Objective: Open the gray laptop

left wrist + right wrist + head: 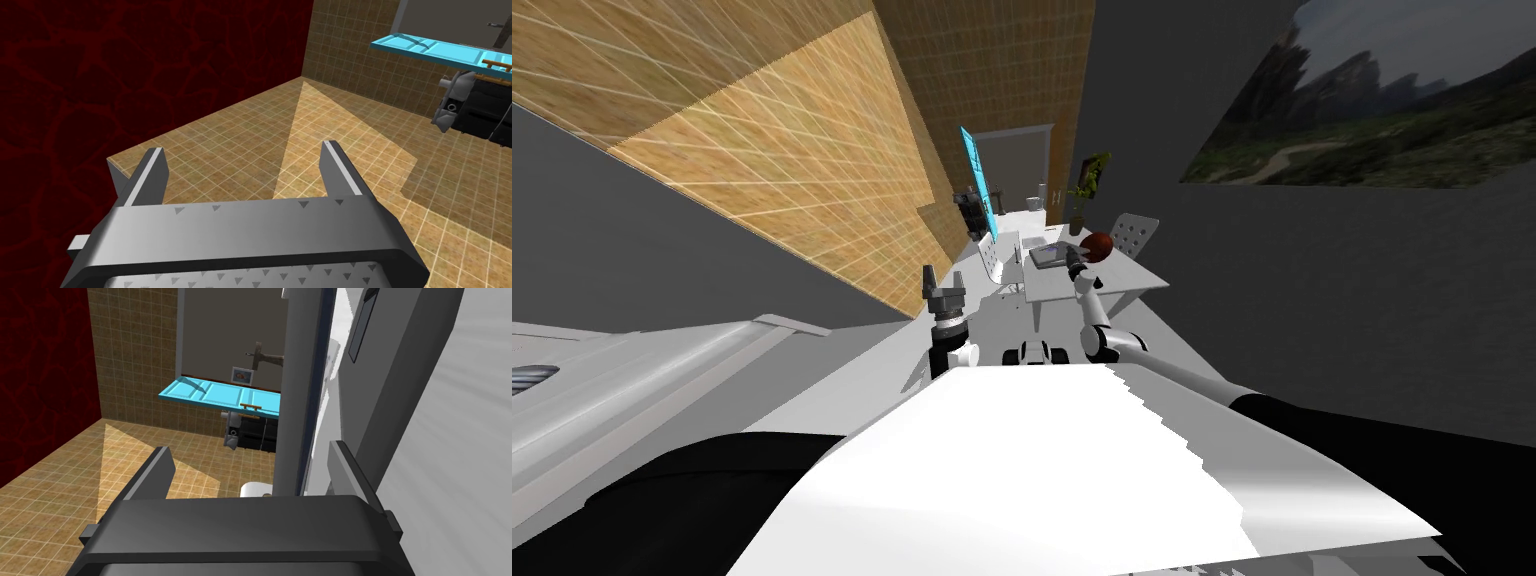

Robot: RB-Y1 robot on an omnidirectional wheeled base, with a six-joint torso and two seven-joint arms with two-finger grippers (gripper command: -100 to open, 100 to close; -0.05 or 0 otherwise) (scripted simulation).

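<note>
Seemingly the gray laptop (300, 413) was partway open, its lid standing between the spread fingers of the right gripper (248, 447) — more lifting remained. The left gripper (242, 150) hung spread, empty.

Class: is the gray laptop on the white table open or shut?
Partly open, it seems: the laptop shows two grey panels splayed apart in a wedge at the right gripper. How far, cannot tell.

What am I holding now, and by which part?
Nothing is clamped. The right gripper has its fingers open astride an edge of the grey laptop, not pressing it; the left gripper is open and empty.
</note>
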